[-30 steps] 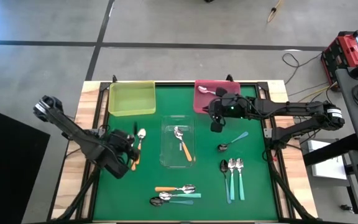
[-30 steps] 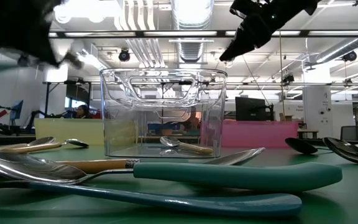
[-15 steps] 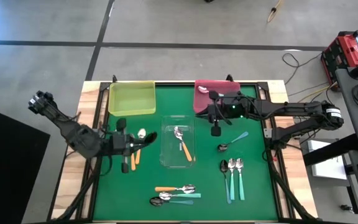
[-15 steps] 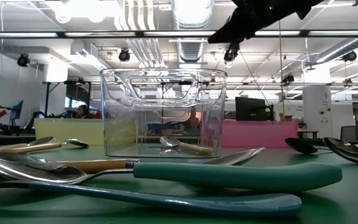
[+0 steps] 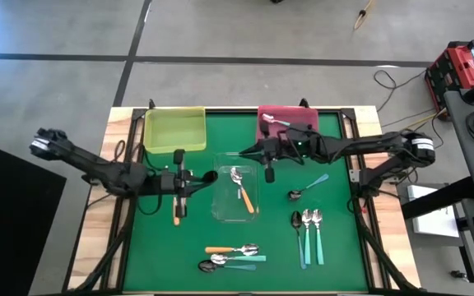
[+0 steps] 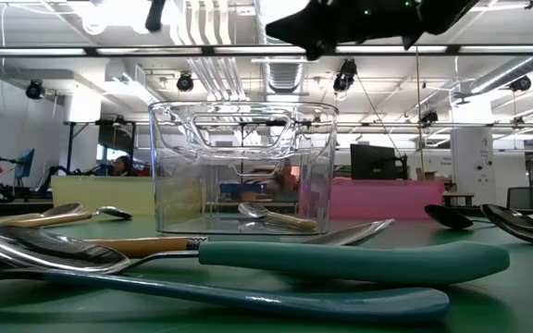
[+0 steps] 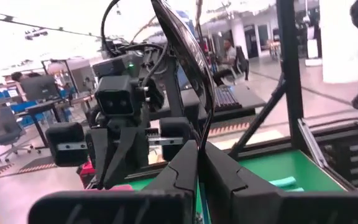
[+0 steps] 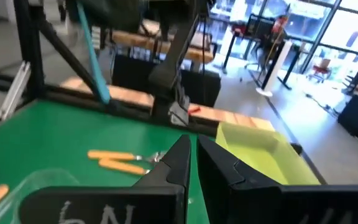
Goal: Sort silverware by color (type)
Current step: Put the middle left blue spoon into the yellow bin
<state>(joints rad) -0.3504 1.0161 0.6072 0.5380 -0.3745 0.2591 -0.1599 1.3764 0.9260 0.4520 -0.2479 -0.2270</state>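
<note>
My left gripper (image 5: 208, 176) reaches level from the table's left toward the clear tray (image 5: 219, 205) and is shut on a spoon. The spoon is a dark curved strip (image 7: 182, 56) in the left wrist view. The right wrist view shows a teal handle (image 8: 95, 62) slanting down below the left arm. My right gripper (image 5: 243, 153) is shut and empty above the clear tray's far edge. Two orange-handled spoons (image 8: 117, 160) lie on the mat at the left. The clear tray holds one spoon (image 5: 241, 187). My left gripper pinches the spoon between its two fingers (image 7: 179, 165), and the dark strip (image 7: 194, 127) rises out from between them. The fingers come level from the table's left. The spoon is lifted clear of the table. Which part of it the fingers are on is hidden by the fingers.
A yellow tray (image 5: 174, 129) stands at the far left. A pink tray (image 5: 296, 115) at the far middle holds one spoon (image 5: 274, 122). More spoons lie on the green mat: one right of the clear tray (image 5: 307, 187), three teal ones (image 5: 307, 234) and several near the front edge (image 5: 233, 255).
My left gripper has risen from the spoons at the left and swung toward the clear tray, its arm stretching out level, with the spoon lifted clear. My right gripper has gone from beside the pink tray toward the table's left and tipped from pointing down to level.
</note>
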